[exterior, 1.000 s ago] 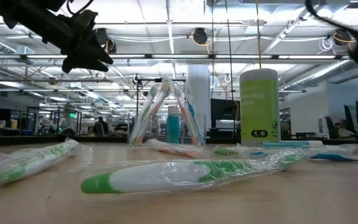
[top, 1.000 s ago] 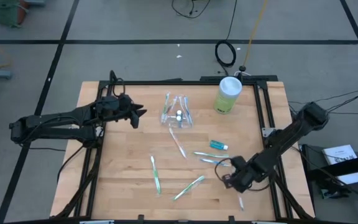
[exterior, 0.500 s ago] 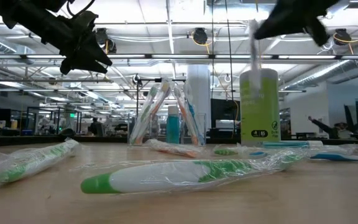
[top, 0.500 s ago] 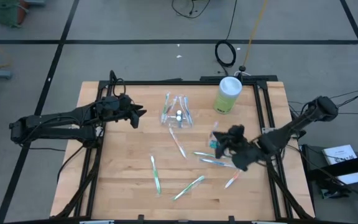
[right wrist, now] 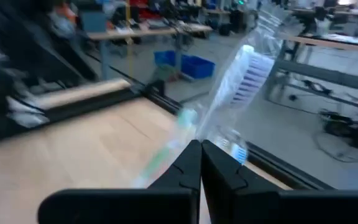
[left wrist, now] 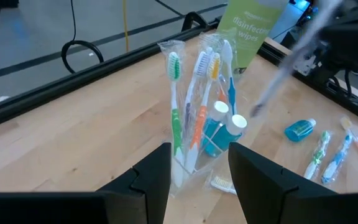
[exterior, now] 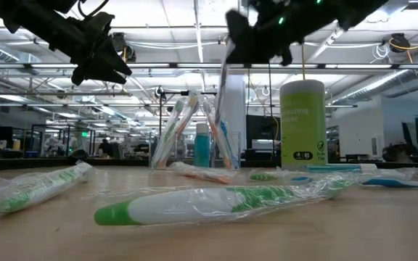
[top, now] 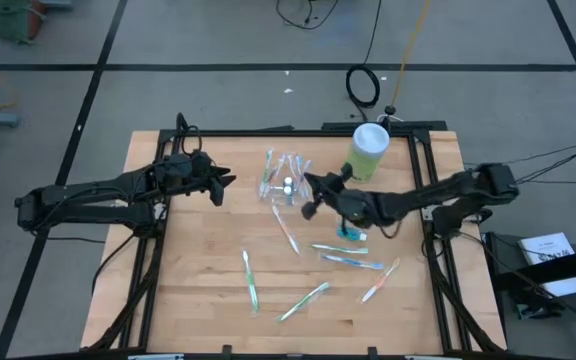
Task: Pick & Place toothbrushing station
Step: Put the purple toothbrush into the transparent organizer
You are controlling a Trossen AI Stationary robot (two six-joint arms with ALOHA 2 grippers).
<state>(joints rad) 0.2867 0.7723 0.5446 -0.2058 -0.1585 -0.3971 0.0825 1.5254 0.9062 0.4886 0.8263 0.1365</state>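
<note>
at the left of the pale wooden counter (top: 198, 270) the left gripper (top: 224, 184) is held above the boards, well apart from the loose pieces, its two dark fingers spread and nothing between them; this arm is judged to be waiting. just right of it, near the counter's far edge, the small clear plastic container (top: 286, 182) is seen upright, already stocked with several pastel toothbrushes and two small teal-blue white-capped tubes (left wrist: 224, 127), as the left wrist view shows. next comes the right gripper (top: 313, 195), reached in from the right and held above the counter just beside the container; its fingers are closed tight on a plastic-wrapped toothbrush with a white bristled head (right wrist: 244, 71), which hangs below the gripper in the low view. the step in hand is judged to be the carrying of this brush to the container. the next move is thought to call for the brush to be brought over the container's open top, stood near upright, and lowered among the brushes already there without the light container being tipped, before the fingers are opened. farther right a tall pale-green canister of disinfecting wipes (top: 367, 152) stands at the far edge, a flat teal-blue tube (top: 351, 233) lies near the middle, and more wrapped toothbrushes (top: 350, 259) are left scattered on the near half of the counter, still to be gathered.
</note>
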